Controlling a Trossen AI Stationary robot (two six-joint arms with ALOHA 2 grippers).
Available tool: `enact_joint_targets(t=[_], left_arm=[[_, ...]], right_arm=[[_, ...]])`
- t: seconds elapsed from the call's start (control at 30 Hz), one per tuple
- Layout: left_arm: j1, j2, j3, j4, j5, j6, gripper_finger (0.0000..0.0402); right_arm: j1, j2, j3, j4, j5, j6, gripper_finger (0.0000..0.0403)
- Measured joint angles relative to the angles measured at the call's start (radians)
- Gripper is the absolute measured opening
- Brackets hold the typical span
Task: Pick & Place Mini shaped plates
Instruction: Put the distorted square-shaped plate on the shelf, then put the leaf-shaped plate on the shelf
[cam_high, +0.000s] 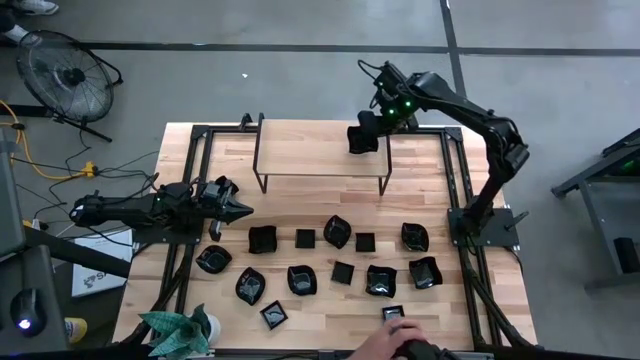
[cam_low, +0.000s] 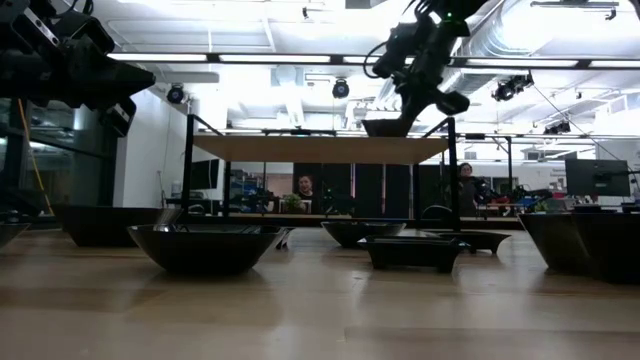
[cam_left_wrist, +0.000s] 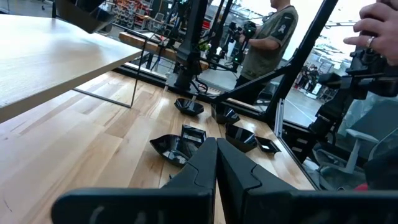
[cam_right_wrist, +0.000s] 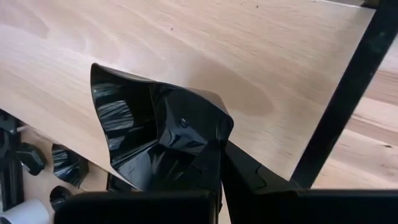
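1. Left of centre in the high view, the left gripper (cam_high: 238, 208) hangs just beside the table's (cam_high: 300, 310) left rail, its fingers pressed together on nothing; it looks parked clear of the work, waiting.
2. Lower left, a green plant (cam_high: 180, 328) sits at the table's corner, apart from the dishes and no part of the job.
3. Across the middle and lower part of the frame, the mini shaped plates (cam_high: 337, 232) lie scattered in loose rows on the wood, each separate from its neighbours, which should leave room for fingers to reach a rim.
4. Upper centre, a raised shelf (cam_high: 320, 147) on dark legs spans the back of the table, probably the drop-off spot.
5. Upper right of centre, the right gripper (cam_high: 372, 128) pinches one black plate (cam_right_wrist: 155, 134) by its rim, tilted, over the shelf's right end; I judge it is about to be set down there.
6. Bottom edge, right of centre, a person's hand (cam_high: 385, 340) reaches near the closest dishes.
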Motion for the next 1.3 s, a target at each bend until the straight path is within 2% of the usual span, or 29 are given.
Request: enact_joint_targets(t=[0.33,1.07,1.3], left_arm=[[0.000,0.000,0.000,0.000,0.000,0.000,0.0001],[0.000,0.000,0.000,0.000,0.000,0.000,0.0001],[0.000,0.000,0.000,0.000,0.000,0.000,0.0001]], right_arm=[[0.000,0.009,0.000,-0.001,0.002,-0.016,0.0004],[-0.011,-0.017,0.000,-0.017,0.035,-0.073,0.0054],[0.024,-0.105,0.000,-0.167,0.152,-0.154,0.0082]])
